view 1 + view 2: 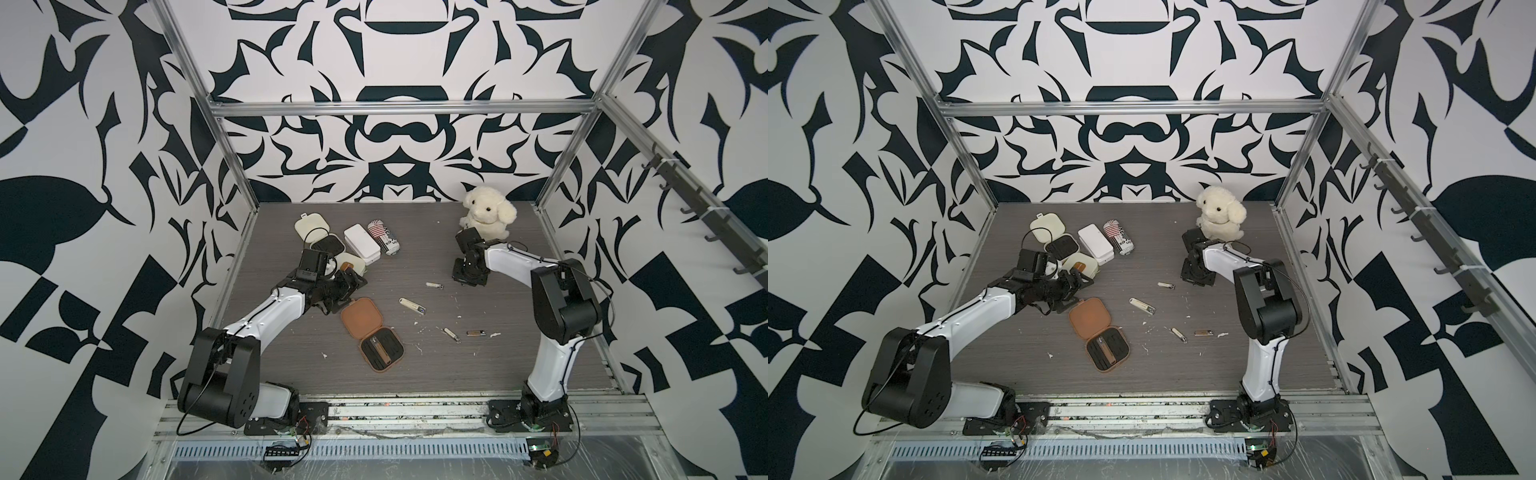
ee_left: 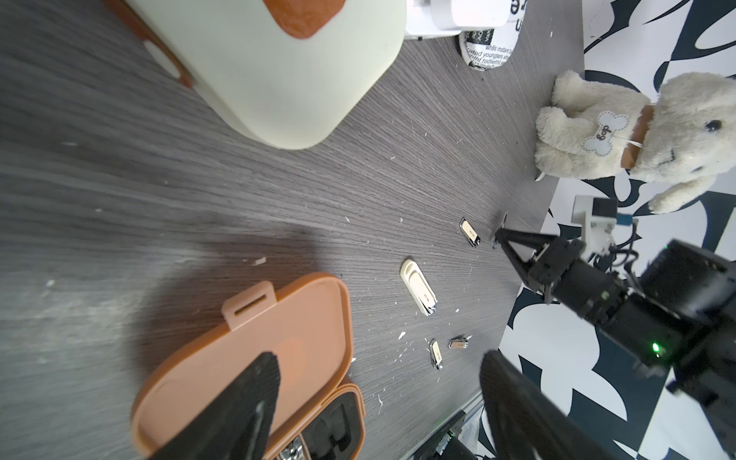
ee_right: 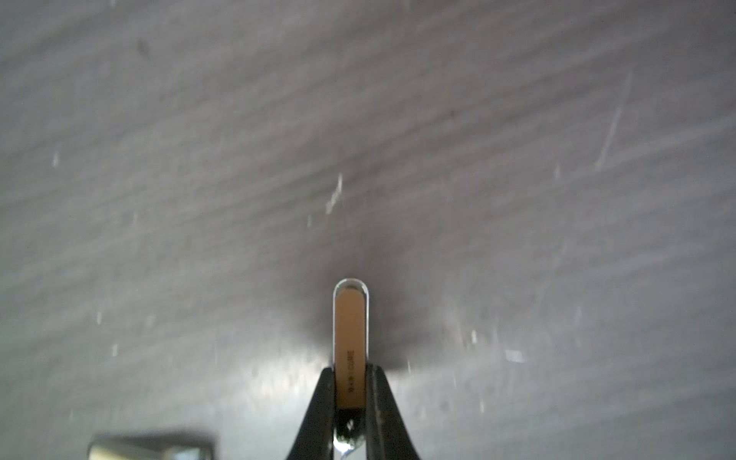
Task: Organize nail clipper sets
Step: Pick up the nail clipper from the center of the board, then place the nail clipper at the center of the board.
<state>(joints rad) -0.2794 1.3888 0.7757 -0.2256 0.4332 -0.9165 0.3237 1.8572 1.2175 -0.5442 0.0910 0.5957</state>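
The right gripper (image 3: 350, 372) pinched a small clipper (image 3: 350, 318) by its sides, presumably to slot it into the open tan case (image 1: 361, 318); the left gripper (image 2: 378, 358) hovered open, empty.

tabletop (image 1: 457, 374): grey wood-grain, little white flecks all over it
back left: open cream case (image 1: 312, 226), closed cream case (image 1: 355, 266), white box (image 1: 361, 244), striped can (image 1: 384, 237) on its side
back right: plush dog (image 1: 488, 214)
middle: open tan case (image 1: 361, 322), four loose clippers (image 1: 412, 306) lying flat
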